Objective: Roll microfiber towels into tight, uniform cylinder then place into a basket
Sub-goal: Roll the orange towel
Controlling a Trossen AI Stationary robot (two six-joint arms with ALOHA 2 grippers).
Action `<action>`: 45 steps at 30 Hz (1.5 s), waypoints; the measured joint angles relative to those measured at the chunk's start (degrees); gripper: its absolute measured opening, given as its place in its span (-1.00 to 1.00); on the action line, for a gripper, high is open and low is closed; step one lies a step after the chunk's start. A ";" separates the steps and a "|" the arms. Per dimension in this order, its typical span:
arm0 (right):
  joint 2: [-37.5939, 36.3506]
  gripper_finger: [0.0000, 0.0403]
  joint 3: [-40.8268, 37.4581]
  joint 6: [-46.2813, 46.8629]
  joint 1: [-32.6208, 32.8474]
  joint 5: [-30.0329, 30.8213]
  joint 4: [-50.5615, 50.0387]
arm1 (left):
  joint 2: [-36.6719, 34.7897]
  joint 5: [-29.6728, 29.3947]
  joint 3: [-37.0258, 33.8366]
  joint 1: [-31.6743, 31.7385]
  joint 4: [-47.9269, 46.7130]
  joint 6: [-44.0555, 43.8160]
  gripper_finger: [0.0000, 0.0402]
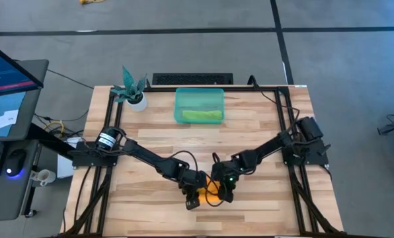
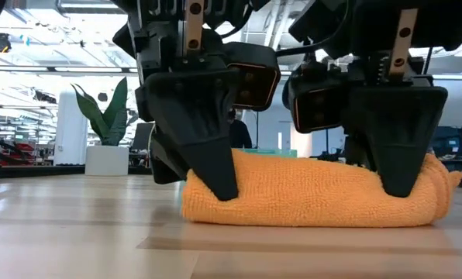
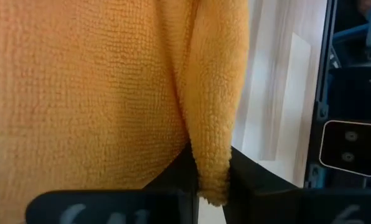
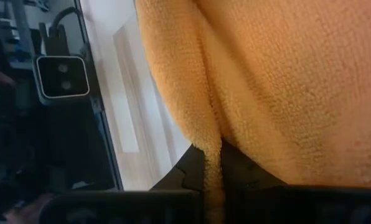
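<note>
The orange towel (image 2: 316, 194) lies rolled up on the table near its front edge, also seen in the high view (image 1: 213, 194). My left gripper (image 2: 215, 182) stands at the roll's left end and my right gripper (image 2: 398, 182) at its right end. Both point down and are shut on the cloth. The lime green towel (image 1: 201, 116) lies inside the teal basket (image 1: 178, 99) at the table's far middle. My left gripper pinches a narrow ridge of the orange cloth (image 3: 211, 168) between its two fingers, near the roll's left end. The fingers come from above, pointing down. The roll rests on the table. My right gripper pinches a narrow ridge of the orange cloth (image 4: 211, 163) between its two fingers, near the roll's right end. The fingers come from above, pointing down. The roll rests on the table.
A white pot with a teal plant (image 1: 133, 94) stands at the far left, beside the basket. Black frame rails (image 1: 284, 112) run along the table's sides. Bare wood (image 1: 184, 142) lies between the roll and the basket.
</note>
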 joint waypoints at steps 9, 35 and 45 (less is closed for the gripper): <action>0.04 -0.81 -0.23 3.15 -0.63 -1.33 0.54 | -0.17 -2.27 -0.07 -0.12 -1.12 5.19 -0.73; 0.07 -0.81 -0.28 4.89 -1.87 -2.18 1.38 | -7.19 -22.21 -0.24 -6.19 -8.86 9.10 -0.44; 0.13 -0.81 -0.28 5.92 -2.64 -2.95 2.08 | -7.71 -33.33 -0.04 -11.65 3.87 27.40 -0.44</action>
